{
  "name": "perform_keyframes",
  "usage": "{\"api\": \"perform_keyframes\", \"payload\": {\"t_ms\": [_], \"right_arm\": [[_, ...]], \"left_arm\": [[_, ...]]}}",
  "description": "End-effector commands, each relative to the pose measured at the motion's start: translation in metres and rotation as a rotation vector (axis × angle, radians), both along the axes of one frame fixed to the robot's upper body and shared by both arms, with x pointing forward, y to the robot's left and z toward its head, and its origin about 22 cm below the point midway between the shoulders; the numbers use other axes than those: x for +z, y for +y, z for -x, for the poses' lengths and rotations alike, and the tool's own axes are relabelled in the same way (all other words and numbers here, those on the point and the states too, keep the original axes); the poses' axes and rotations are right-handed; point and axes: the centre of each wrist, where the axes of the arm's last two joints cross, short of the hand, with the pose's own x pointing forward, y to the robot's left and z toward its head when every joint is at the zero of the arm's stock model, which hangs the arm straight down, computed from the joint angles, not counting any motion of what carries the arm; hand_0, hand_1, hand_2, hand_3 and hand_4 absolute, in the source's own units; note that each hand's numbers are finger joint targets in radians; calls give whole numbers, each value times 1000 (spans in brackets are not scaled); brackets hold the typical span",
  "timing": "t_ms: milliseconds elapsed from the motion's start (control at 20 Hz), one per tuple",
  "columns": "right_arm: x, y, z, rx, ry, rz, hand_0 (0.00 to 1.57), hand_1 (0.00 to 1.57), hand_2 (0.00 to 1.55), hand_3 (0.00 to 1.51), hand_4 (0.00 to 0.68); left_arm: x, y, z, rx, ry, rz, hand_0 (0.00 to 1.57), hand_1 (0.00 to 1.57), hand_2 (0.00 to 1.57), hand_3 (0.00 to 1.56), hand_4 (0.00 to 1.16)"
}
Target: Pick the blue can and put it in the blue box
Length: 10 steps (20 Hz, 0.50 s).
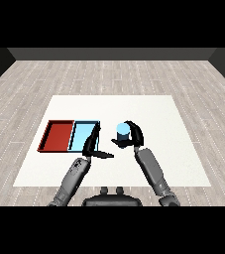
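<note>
A blue can (122, 131) stands upright a little right of the light blue tray (82, 136). My right hand (133, 136) is curled round the can, its fingers arching over the top and right side and its thumb at the lower left. My left hand (93, 145) rests with straight fingers over the right rim of the light blue tray, its thumb sticking out to the right. It holds nothing.
The red tray (58, 135) lies against the left side of the light blue tray. Both sit on the left half of the white table (153, 109). A grey wooden floor surrounds the table.
</note>
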Motion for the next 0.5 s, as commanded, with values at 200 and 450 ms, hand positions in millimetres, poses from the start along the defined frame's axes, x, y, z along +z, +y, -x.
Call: {"api": "perform_keyframes", "payload": {"t_ms": [200, 450], "right_arm": [[8, 21, -5, 30, -21, 0, 1434, 1434, 1462, 1367, 558], [9, 11, -10, 55, -1, -23, 1444, 1444, 1469, 1382, 560]], "left_arm": [[-10, -21, -7, -11, 67, -2, 0, 0, 0, 0, 0], [2, -42, 1, -19, 105, 17, 0, 0, 0, 0, 0]]}}
